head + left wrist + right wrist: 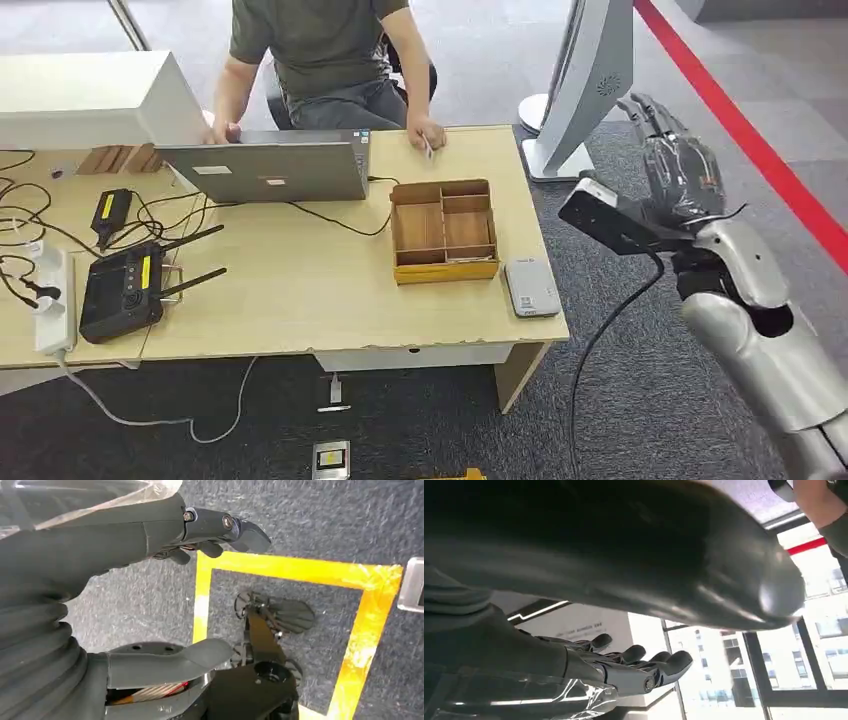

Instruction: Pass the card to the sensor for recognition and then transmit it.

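Right robot hand (672, 152) raised beyond the worktop's right edge, fingers extended and spread, nothing held; seen from the right wrist camera as dark fingers (644, 665) stretched out with windows behind. Left robot hand (150, 540) hanging over grey carpet, fingers apart and empty, with a yellow floor-tape outline (300, 575) just past the fingertips. Left of the raised right robot hand, a light wooden worktop (300, 290). Nearest that hand on it, at the front right corner, a flat grey rectangular card sensor (531, 287); just beyond the sensor, a wooden compartmented tray with a yellow front (443, 232). Farther left, an open grey laptop (270, 170), a black controller with two antennas (125, 288), a white power strip (52, 300) and loose black cables. At the far edge, a seated person in a dark green shirt (320, 50), one hand pinching a small white card (429, 149) above the worktop's far right corner, well apart from both robot hands. Behind the right robot hand, a white pedestal stand (585, 80) and a red floor stripe (760, 150).
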`<state>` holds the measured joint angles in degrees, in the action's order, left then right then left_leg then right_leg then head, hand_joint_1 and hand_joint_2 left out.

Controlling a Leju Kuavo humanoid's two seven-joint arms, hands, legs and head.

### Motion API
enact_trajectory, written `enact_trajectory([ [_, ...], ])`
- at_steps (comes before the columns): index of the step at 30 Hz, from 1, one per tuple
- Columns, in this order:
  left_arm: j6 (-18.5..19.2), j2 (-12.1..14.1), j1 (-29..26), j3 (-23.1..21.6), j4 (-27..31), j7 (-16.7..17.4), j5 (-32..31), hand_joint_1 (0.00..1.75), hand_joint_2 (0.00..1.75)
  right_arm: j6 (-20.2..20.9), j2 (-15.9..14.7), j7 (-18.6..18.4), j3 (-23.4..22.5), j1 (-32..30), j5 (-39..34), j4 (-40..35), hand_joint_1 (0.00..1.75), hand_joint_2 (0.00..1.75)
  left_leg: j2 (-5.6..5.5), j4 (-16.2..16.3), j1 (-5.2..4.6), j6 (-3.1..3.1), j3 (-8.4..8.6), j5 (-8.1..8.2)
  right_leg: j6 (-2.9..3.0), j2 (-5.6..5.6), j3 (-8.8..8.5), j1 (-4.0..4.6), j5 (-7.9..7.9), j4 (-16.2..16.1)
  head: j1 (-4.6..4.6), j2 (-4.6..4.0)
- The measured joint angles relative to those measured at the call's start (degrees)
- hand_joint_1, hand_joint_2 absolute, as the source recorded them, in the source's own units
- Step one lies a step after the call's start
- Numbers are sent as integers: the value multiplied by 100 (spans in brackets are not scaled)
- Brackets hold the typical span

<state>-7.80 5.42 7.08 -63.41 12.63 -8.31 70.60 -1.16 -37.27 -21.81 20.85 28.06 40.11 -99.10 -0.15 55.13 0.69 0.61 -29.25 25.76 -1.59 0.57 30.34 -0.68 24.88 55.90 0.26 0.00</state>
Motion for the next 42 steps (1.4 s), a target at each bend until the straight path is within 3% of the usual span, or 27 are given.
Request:
enact_trajectory([
  [10,-26,-17,-2,0,-4,-120,22,0,175,-2,96,55,48,35,55,122,0,0,0,0,0,0,-2,0,0,0,0,0,0,0,2,0],
  [14,127,-22,-4,0,-6,112,159,0,175,-28,203,179,140,134,220,236,0,0,0,0,0,0,-3,0,1,0,1,0,-1,1,2,0],
  [23,133,-28,-3,0,-9,107,199,0,175,-24,437,249,313,368,361,505,0,0,-1,0,0,1,-4,-1,1,1,2,0,-1,1,2,0],
  [24,38,-28,-3,0,-9,94,149,0,175,-15,457,273,328,384,361,529,0,175,-1,0,0,1,-5,-1,1,1,2,0,-1,1,2,0],
  [25,-35,-31,-3,0,-9,72,62,0,175,-9,485,284,339,403,359,555,0,175,-1,0,0,1,-6,-1,1,1,3,0,-1,1,2,0],
  [26,-68,-33,-2,-4,-9,52,-53,0,175,-9,514,295,356,427,369,575,0,0,-1,0,0,1,-6,-1,1,0,4,0,-1,1,2,0],
  [28,-107,-35,4,-33,-11,46,-186,0,175,-9,572,341,393,471,454,638,0,0,-1,0,0,1,-6,-1,1,0,4,0,-1,1,2,0],
  [29,-122,-37,6,-44,-11,33,-197,0,175,-9,603,358,413,492,494,671,0,175,0,0,0,1,-5,-1,1,0,5,0,-1,1,2,0],
  [37,-122,-44,1,-70,-11,133,-94,0,175,210,699,247,472,525,1133,782,0,175,-1,0,0,1,-6,-1,1,0,7,0,-1,0,0,0],
  [42,-146,-44,1,-70,-13,232,9,0,175,273,688,166,654,530,2814,831,0,175,0,1,0,1,-7,-1,1,0,8,0,-1,0,0,0],
])
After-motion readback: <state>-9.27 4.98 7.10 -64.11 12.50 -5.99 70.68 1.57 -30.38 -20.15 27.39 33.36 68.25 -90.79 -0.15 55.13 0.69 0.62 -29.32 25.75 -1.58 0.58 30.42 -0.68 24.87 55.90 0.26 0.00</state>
